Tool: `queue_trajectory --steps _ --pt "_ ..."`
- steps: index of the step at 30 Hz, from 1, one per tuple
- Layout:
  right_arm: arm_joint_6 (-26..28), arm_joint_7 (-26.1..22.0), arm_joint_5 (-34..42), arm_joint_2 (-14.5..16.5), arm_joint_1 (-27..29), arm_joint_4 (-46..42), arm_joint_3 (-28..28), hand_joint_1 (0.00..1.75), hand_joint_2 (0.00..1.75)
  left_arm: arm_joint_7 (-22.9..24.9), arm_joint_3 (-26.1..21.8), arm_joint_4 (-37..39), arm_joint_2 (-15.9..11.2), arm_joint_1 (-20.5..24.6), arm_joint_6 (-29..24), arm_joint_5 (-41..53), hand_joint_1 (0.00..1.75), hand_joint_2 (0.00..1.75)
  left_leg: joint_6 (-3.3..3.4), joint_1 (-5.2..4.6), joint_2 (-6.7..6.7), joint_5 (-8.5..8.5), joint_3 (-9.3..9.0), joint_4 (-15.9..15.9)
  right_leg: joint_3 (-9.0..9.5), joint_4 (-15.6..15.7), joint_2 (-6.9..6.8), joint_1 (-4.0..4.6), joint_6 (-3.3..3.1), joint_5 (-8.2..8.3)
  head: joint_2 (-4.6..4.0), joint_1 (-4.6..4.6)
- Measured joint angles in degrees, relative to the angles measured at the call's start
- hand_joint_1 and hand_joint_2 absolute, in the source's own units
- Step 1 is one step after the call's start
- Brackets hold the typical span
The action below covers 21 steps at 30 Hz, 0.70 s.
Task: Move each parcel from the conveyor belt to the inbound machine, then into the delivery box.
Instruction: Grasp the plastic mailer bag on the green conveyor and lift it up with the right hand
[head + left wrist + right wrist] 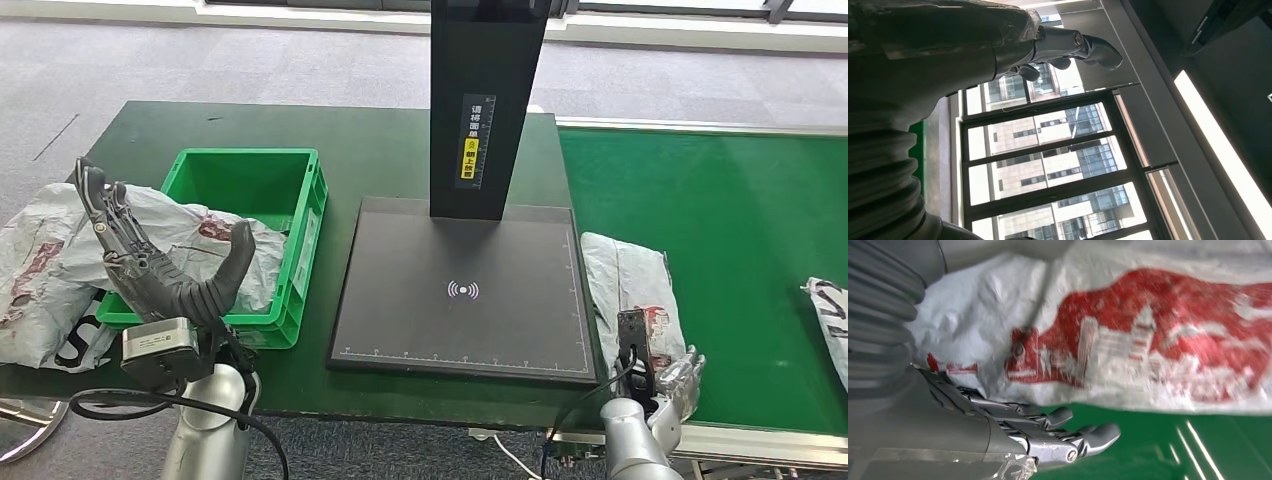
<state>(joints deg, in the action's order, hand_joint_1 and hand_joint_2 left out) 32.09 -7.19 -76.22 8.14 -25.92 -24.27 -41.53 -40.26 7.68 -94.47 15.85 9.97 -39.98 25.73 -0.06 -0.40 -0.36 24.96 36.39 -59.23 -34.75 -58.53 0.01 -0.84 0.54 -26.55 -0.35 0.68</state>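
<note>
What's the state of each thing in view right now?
left robot hand: raised, fingers spread, holding nothing
right robot hand: low beside the parcel, not gripping it
parcel: flat on conveyor belt
inbound machine: platform bare
green box: holds a parcel that overhangs its left rim

The left silver arm (205,430) rises from the lower left of the head view, its grey ribbed wrist cover below a raised left hand (160,270). That hand is held upright and spread wide — dark fingers (105,215) fanned to one side, the thick grey thumb (235,262) arched well apart from them, nothing between. In the left wrist view its fingertips (1098,50) curl slightly in open air.

The right silver arm (635,445) enters low at the lower right — its right hand (670,372) sits low and only partly visible. In the right wrist view the fingers (1073,437) are loosely extended, close together, gripping nothing.
</note>
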Motion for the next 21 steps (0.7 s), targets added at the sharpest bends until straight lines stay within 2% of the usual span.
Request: queue_trajectory --steps 16,21 --pt "-3.26 2.28 -2.1 -0.9 -0.77 0.98 0.31 1.75 1.75 0.02 0.66 0.09 -0.3 -0.17 0.0 0.39 0.0 1.75 0.04 0.01 0.1 0.0 -0.17 0.0 0.18 0.07 0.09 0.02 0.04 0.03 0.0 0.0" --pt "-1.06 -0.24 0.11 -0.91 -0.88 0.99 0.37 1.75 1.75 0.03 0.66 0.05 -0.17 -0.29 0.0 1.36 0.0 1.75 0.03 0.01 0.08 -0.01 -0.17 0.0 0.19 0.07 0.08 0.02 0.03 0.03 0.0 0.0"
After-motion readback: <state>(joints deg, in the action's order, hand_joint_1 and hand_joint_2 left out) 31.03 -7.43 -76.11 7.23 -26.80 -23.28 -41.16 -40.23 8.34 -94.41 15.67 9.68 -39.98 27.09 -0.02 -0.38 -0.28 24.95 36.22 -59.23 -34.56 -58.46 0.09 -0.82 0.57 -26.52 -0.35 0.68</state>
